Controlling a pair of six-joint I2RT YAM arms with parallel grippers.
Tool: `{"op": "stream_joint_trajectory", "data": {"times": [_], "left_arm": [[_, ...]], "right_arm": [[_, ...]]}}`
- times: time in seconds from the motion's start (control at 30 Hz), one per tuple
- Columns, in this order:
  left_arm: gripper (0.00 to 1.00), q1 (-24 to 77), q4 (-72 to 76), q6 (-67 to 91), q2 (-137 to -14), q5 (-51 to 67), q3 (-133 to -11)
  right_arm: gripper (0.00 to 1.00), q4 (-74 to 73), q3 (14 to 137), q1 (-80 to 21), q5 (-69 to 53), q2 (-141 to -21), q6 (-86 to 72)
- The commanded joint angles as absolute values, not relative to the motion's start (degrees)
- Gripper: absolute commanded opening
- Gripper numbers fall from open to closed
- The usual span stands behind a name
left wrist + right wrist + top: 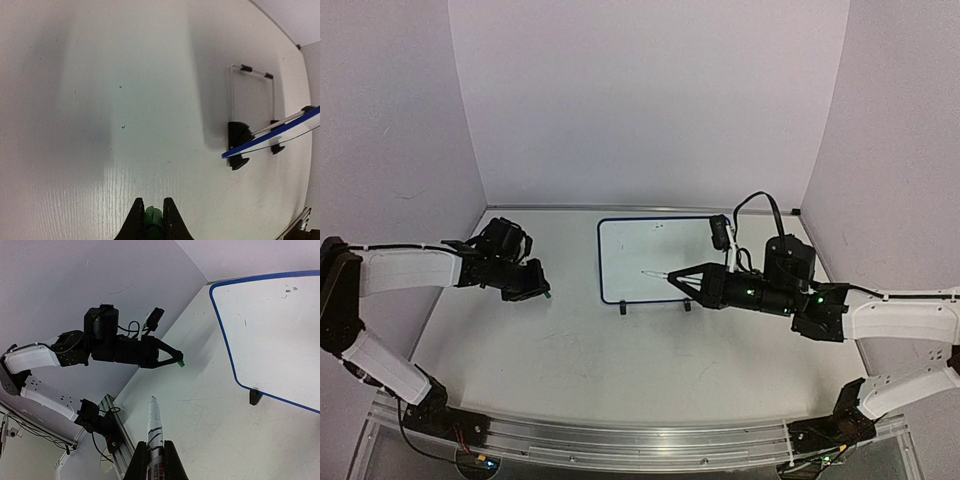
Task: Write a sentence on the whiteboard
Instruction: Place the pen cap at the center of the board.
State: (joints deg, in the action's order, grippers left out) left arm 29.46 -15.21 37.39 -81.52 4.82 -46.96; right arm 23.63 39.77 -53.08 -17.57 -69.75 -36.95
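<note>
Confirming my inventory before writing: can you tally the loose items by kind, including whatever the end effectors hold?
whiteboard: 1
marker pen: 1, held by the right end effector
green cap: 1, held by the left end effector
Total: 3

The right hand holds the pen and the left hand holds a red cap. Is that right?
Not quite. The cap is green, not red: the left wrist view shows it pinched in the left gripper. The right gripper does hold the pen.
</note>
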Motion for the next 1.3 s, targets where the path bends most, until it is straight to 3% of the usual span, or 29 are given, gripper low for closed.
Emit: {"op": "stream_joint_trajectory", "data": {"times": [0.0,0.23,0.4,0.93,1.27], "left_arm": [[0.00,28.17,-19.84,30.01,-88.49,9.81,-53.62],[0.03,28.04,-20.38,28.40,-96.45,11.38,-56.41],[0.15,27.95,-20.42,28.22,-98.80,11.01,-56.51],[0.64,27.95,-22.58,27.17,-95.58,7.40,-55.84],[0.73,27.94,-32.49,19.28,-87.10,8.88,-60.72]], "right_arm": [[0.00,19.51,41.04,-53.50,-15.98,-68.93,-34.34],[0.00,18.92,40.90,-53.55,-16.23,-69.86,-34.28],[0.00,18.50,40.85,-53.60,-16.02,-70.13,-33.87],[0.00,16.02,41.49,-53.55,-14.25,-69.27,-33.47],[0.00,14.33,41.88,-53.54,-14.07,-67.57,-32.63]]}}
